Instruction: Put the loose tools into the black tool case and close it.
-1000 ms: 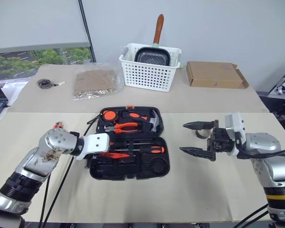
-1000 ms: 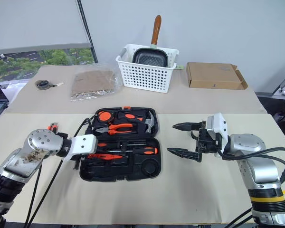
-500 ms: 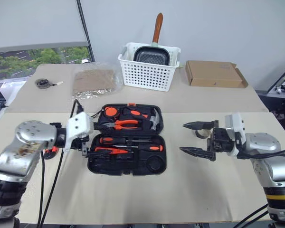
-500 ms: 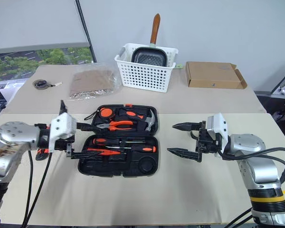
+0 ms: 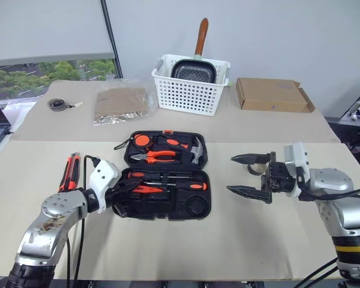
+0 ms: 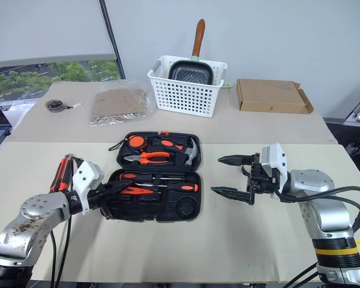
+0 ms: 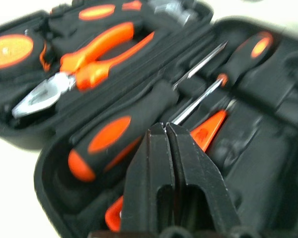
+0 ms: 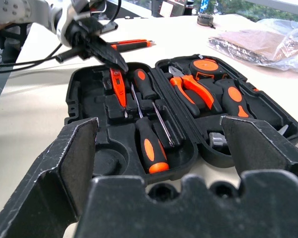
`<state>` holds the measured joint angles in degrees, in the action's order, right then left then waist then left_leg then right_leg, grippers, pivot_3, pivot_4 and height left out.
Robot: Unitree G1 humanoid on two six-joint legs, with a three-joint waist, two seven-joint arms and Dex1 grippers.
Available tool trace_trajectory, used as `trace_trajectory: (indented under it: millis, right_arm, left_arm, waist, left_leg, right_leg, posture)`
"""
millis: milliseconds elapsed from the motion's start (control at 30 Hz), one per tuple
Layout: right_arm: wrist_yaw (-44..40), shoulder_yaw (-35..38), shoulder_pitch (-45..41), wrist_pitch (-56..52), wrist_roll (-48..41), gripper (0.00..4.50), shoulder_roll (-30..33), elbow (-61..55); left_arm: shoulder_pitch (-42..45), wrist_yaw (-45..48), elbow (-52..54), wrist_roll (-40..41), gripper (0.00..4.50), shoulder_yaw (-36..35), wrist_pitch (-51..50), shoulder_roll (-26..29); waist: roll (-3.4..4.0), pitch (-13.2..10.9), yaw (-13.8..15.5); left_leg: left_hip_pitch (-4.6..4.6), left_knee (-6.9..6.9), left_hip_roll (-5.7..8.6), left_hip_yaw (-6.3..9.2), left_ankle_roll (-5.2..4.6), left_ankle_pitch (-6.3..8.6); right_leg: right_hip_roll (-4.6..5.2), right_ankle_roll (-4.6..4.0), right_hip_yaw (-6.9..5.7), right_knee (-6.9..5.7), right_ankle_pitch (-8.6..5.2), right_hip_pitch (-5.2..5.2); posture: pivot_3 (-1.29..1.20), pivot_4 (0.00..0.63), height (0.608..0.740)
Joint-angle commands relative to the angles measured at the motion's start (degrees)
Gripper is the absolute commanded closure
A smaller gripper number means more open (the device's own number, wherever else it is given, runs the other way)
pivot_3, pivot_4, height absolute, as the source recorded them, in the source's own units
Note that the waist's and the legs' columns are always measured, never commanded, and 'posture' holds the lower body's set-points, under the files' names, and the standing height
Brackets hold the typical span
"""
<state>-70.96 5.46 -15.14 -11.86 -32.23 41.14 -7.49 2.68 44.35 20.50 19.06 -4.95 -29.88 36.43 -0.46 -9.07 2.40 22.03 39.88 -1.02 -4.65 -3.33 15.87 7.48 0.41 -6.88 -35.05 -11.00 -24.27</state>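
The case [image 5: 165,183] lies open on the surface [image 5: 258,240]. The left claw [image 5: 121,192], shut and empty, is poised over its tools; the right claw [image 5: 247,176] is held wide open, empty. A knife [image 5: 70,172] left outside could be missed.

Bright, even daylight and soft shadows — sharp head views, but the left wrist view is blurred.
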Motion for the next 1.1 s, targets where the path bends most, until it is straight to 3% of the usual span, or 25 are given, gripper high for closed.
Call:
trace_trajectory:
  millis: [33,333,500,733,767,900,1100]
  right_arm:
    - [-0.22,0.88,-1.05,1.63,0.13,0.00,-0.02,-0.47]
    - [0.26,1.32,-0.10,1.90,0.27,0.00,0.19,-0.83]
    - [0.10,1.41,-1.02,1.47,-1.09,0.00,-0.57,-0.74]
    - [-1.73,0.39,-5.11,1.88,-1.96,0.00,-2.80,2.23]
    - [-2.40,0.10,-6.00,2.31,-1.87,0.00,-3.31,3.40]
    - [-5.10,-0.48,-10.21,3.40,-1.39,0.00,-4.79,8.49]
    - [-12.27,-1.63,-17.06,6.05,-0.43,0.00,-5.13,17.50]
  left_arm:
    - [-0.22,-1.73,-1.80,-3.12,4.47,3.26,1.45,-0.33]
    - [-2.80,-1.60,-4.67,-7.62,4.47,6.52,5.90,2.34]
    - [-2.17,-4.39,-1.96,-1.56,4.47,-1.45,8.75,-2.16]
    - [-3.27,-10.71,2.74,8.62,4.47,-16.69,2.52,-5.00]
    - [-3.61,-11.91,2.24,9.06,3.98,-19.15,2.23,-4.90]
    - [-4.95,-17.22,0.71,8.80,2.90,-25.57,0.88,-5.16]
    - [-9.25,-26.25,1.72,4.95,0.80,-29.24,-1.34,-7.02]
  waist:
    - [0.00,0.00,-0.10]
    - [0.36,0.24,-0.24]
    - [0.36,0.24,-0.32]
    - [0.19,0.16,-0.32]
    - [0.18,0.16,-0.34]
    - [0.17,0.15,-0.38]
    - [0.14,0.14,-0.35]
  left_leg:
    - [0.00,0.00,0.00,0.00,0.00,0.00]
    - [-0.06,-0.02,0.00,-0.02,-0.05,0.03]
    - [-0.08,-0.02,-0.06,-0.02,-0.03,0.03]
    - [0.06,-0.02,-0.09,-0.02,-0.05,0.03]
    - [0.05,-0.02,-0.08,-0.02,-0.07,0.04]
    - [0.06,-0.02,-0.05,-0.03,-0.07,0.04]
    - [0.02,0.00,-0.03,-0.04,-0.07,0.04]
  right_leg:
    - [0.00,0.00,0.01,0.01,0.00,0.00]
    - [0.05,-0.01,0.03,0.02,-0.01,0.01]
    - [0.05,-0.01,0.02,-0.02,0.00,-0.02]
    - [0.04,-0.05,0.00,0.05,0.04,-0.09]
    - [0.05,-0.05,0.00,0.05,0.04,-0.06]
    - [0.04,-0.06,-0.01,0.06,0.04,-0.08]
    - [0.04,-0.06,0.00,0.05,0.04,-0.05]
  posture:
    - [0.00,0.150,0.700]
    - [0.00,0.150,0.700]
    - [0.00,0.150,0.700]
    - [0.00,0.150,0.700]
    - [0.00,0.150,0.700]
    - [0.00,0.150,0.700]
    - [0.00,0.150,0.700]
